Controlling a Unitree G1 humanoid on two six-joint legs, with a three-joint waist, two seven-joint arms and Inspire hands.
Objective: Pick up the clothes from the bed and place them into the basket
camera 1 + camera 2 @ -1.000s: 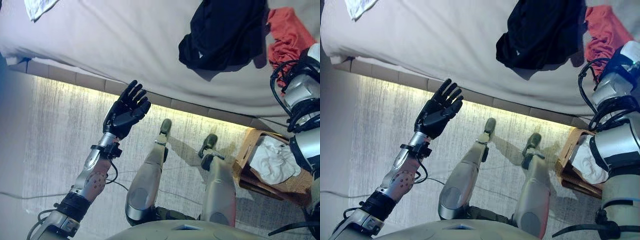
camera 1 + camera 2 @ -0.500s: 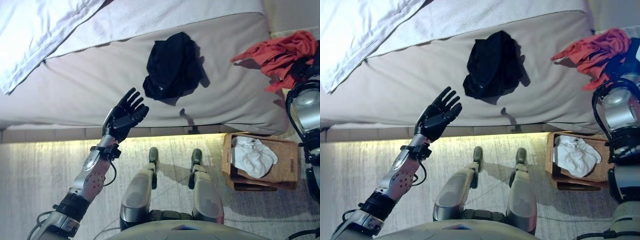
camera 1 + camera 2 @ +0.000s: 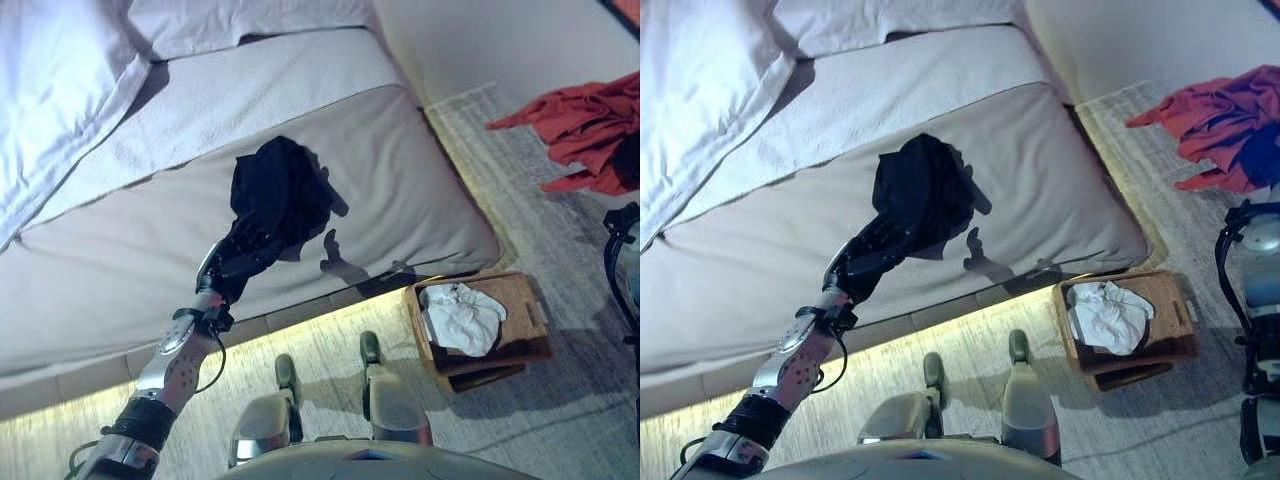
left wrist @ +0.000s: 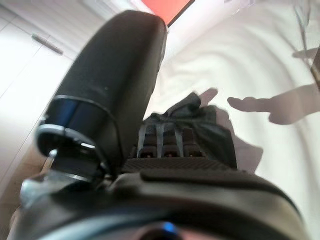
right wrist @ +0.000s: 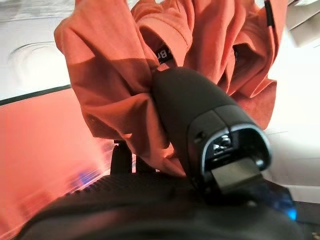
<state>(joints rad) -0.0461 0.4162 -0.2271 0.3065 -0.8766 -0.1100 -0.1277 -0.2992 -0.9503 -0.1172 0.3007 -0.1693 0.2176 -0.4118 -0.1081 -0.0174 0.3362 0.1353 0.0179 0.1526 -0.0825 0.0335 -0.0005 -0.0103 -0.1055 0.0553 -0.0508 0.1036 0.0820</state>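
Note:
A black garment (image 3: 280, 192) lies bunched on the grey bed (image 3: 110, 270). My left hand (image 3: 238, 262) reaches over the bed's edge, fingers straight and at the garment's near edge; in the left wrist view the fingers (image 4: 165, 142) point at the black garment (image 4: 200, 125). My right hand (image 5: 190, 115) is shut on an orange-red garment (image 5: 115, 65), which hangs in the air at the far right (image 3: 585, 125), above the floor beyond the basket. The wicker basket (image 3: 525, 300) stands on the floor by the bed's corner, with a white cloth (image 3: 460, 315) in it.
White pillows (image 3: 60, 90) lie at the bed's far left. A lit strip runs under the bed's near edge (image 3: 330, 310). Grey carpet (image 3: 560, 400) surrounds the basket, and a pale wall (image 3: 500, 40) stands beyond the bed's end.
The camera has swung, so the whole scene has shifted. My left hand has reached forward from beside the bed to the black garment. The right hand still holds the orange-red garment.

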